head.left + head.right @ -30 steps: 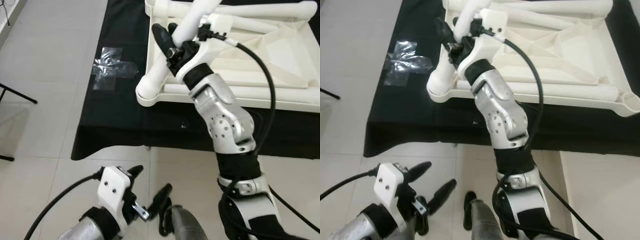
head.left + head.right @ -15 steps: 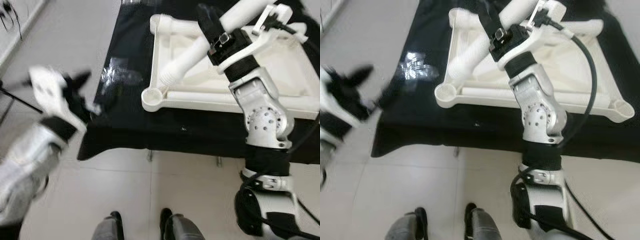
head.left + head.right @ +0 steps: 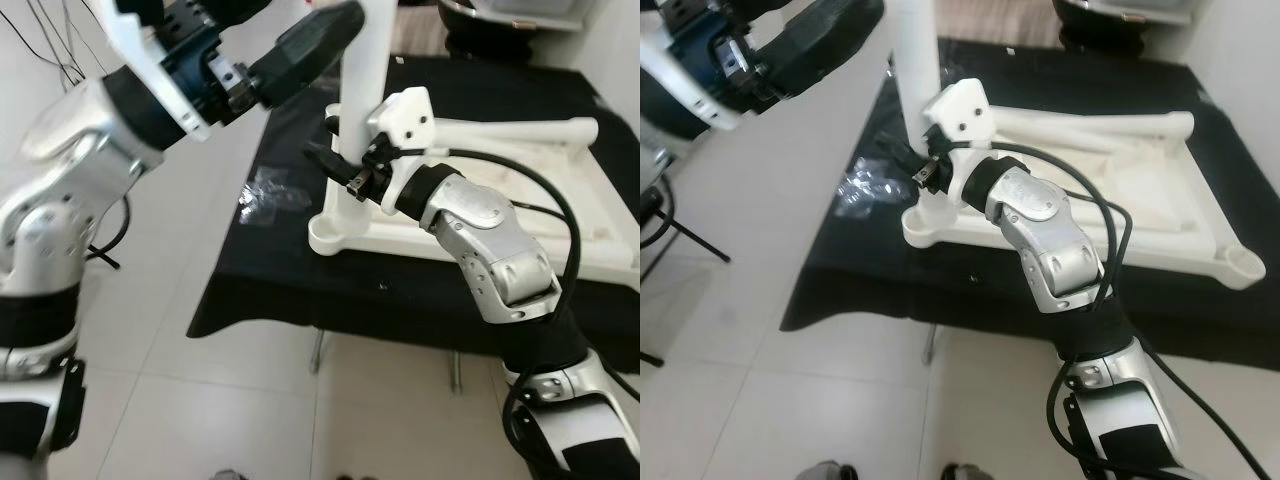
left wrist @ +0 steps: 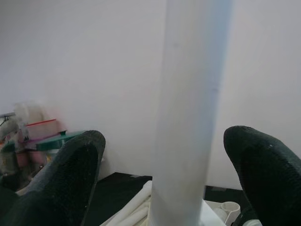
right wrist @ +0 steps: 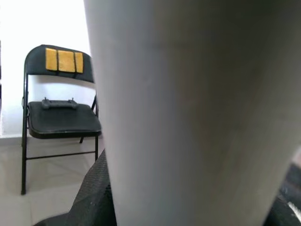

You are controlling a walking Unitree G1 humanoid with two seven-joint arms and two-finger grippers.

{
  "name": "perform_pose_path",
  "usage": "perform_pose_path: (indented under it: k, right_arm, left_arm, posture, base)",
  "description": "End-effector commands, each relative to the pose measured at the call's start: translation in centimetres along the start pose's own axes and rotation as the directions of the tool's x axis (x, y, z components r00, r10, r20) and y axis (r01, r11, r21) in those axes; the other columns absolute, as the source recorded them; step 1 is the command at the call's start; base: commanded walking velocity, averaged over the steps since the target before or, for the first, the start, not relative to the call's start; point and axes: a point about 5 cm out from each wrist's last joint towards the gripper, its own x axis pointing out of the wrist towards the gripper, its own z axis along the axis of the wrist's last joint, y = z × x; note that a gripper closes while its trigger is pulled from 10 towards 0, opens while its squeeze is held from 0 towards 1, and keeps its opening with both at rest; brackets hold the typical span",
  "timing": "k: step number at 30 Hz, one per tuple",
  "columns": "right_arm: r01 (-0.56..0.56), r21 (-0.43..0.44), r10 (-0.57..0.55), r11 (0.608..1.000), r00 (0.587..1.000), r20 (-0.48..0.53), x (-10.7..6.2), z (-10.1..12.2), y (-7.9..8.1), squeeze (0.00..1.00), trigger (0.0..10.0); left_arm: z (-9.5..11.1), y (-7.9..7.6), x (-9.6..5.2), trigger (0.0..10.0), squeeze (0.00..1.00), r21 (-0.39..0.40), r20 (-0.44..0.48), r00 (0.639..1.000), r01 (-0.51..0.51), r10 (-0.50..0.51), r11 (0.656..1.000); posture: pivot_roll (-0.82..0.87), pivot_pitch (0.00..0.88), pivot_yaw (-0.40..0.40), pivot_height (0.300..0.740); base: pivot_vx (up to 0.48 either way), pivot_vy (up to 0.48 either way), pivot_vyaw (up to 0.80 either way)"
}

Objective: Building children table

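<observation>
White table leg (image 3: 362, 110) upright in tabletop (image 3: 520, 215) corner socket, right gripper (image 3: 335, 165) clamped around it, left gripper (image 4: 164, 174) open astride.

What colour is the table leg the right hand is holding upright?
White; the table leg shows best in the left eye view.

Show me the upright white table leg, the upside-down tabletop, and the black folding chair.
table leg (image 3: 362, 110), left eye view, middle of its shaft.
tabletop (image 3: 1070, 243), right eye view, near rim.
folding chair (image 5: 63, 117), right wrist view, seat.
</observation>
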Motion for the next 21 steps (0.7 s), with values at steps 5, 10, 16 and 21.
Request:
perform_pose_path:
  k: [5, 10, 16, 21]
  right_arm:
    - [-0.078, -0.094, 0.082, 0.992, 0.996, 0.036, 0.9, 0.9, 2.1, 0.00, 10.0]
    - [-0.127, -0.127, 0.131, 0.984, 0.991, 0.028, 1.1, 0.7, 3.6, 0.00, 10.0]
    - [-0.120, -0.136, 0.123, 0.983, 0.992, 0.012, 1.3, 0.3, 3.9, 0.00, 10.0]
    - [-0.044, -0.144, 0.038, 0.989, 0.998, -0.043, 1.6, -0.8, 3.2, 0.00, 10.0]
  left_arm:
    - [-1.8, 2.3, 1.8, 10.0, 0.00, 0.098, -0.120, 0.986, -0.102, 0.114, 0.990]
    - [-3.2, 3.2, 2.1, 10.0, 0.00, 0.123, -0.160, 0.973, -0.146, 0.165, 0.982]
    - [-4.0, 3.0, 2.1, 0.0, 0.00, 0.104, -0.173, 0.971, -0.151, 0.168, 0.983]
    - [-4.5, 2.5, 2.0, 0.0, 0.00, 0.060, -0.176, 0.969, -0.163, 0.171, 0.985]
  posture:
    - [0.06, 0.000, -0.050, 0.740]
    - [0.05, 0.000, -0.045, 0.740]
    - [0.05, 0.000, -0.043, 0.740]
    - [0.06, 0.000, -0.047, 0.740]
  base:
    - [0.000, 0.000, 0.00]
    - [0.000, 0.000, 0.00]
    - [0.000, 0.000, 0.00]
    - [0.000, 0.000, 0.00]
